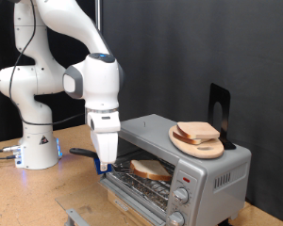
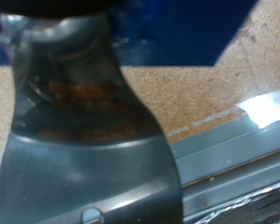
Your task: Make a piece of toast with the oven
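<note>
The silver-grey oven [image 1: 203, 174] stands at the exterior view's right with its glass door [image 1: 132, 185] folded down open. The piece of toast [image 1: 149, 169] lies flat on the wire rack inside. My gripper [image 1: 103, 164] points straight down at the door's left edge, just left of the toast. Its fingers look partly open with something held between them. In the wrist view the dark held thing fills most of the picture, with the door's metal edge [image 2: 233, 140] beside it; the toast does not show there.
A round wooden plate [image 1: 200, 148] with other bread slices [image 1: 196, 132] sits on the oven's top. A black stand [image 1: 220, 105] rises behind it. Two knobs [image 1: 182, 196] are on the oven's front. The wooden table [image 1: 28, 188] lies below the arm's base [image 1: 36, 151].
</note>
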### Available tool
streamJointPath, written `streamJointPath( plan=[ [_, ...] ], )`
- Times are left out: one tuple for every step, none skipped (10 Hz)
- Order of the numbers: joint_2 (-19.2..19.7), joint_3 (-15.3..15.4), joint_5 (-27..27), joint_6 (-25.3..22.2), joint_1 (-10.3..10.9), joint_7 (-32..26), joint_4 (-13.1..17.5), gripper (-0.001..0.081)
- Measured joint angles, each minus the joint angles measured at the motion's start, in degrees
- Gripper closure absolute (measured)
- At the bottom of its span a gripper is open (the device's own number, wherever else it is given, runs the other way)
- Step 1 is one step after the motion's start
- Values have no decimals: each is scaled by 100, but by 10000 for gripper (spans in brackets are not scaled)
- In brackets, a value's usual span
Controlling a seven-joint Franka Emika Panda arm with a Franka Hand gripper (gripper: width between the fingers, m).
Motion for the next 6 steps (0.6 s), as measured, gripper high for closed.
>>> streamJointPath(
  plan=[
    [-41,-50,120,-1,-15,-307,-68,415],
    [-106,-111,215,-1,-35,-566,-149,415],
    [-177,-166,271,-1,-55,-740,-232,415],
    [-240,-218,294,-1,-68,-805,-299,415],
    [-287,-259,301,-1,-74,-814,-346,415],
    [-319,-287,305,-1,-85,-837,-379,415]
  ],
)
